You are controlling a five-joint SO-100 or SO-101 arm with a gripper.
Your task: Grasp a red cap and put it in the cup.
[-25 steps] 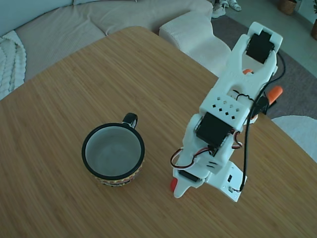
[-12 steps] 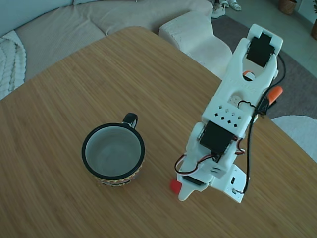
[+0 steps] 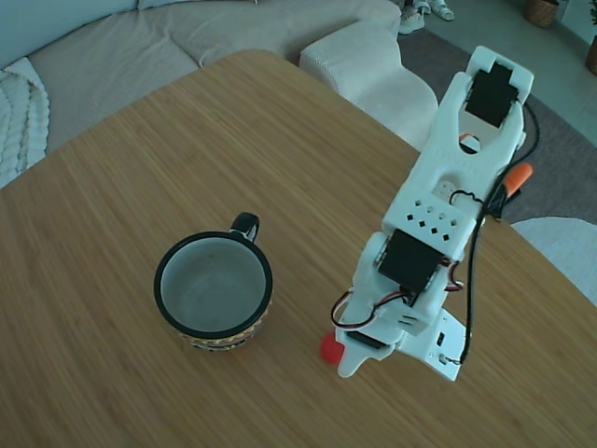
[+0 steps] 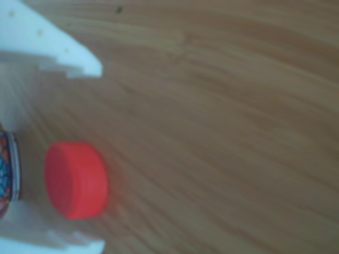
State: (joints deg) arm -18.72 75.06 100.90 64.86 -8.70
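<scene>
A: What does the fixed view show, starting with the largest element?

B: A wooden table (image 3: 140, 187) fills most of the picture, with a beige sofa (image 3: 187, 37) behind its far edge. The white arm (image 3: 448, 196) reaches down from the upper right, its black servo housings facing the camera.

A: And the cup?

B: The cup (image 3: 214, 290) stands upright on the table to the left of the arm, black rim and handle uppermost, its pale interior holding nothing visible. A patterned band shows low on its outer wall.

A: Where is the gripper?

B: The gripper (image 3: 343, 359) is lowered to the tabletop, right of the cup and well apart from it. In the other view, its two white fingers (image 4: 63, 53) appear at the upper and lower left, spread apart, with a clear gap on the upper side of the cap.

A: And the smallest item?

B: The red cap (image 3: 329, 349) lies on the wood at the gripper's tip. In the other view, the red cap (image 4: 75, 179) sits between the fingers, close to the lower one; whether it touches that finger cannot be told.
</scene>
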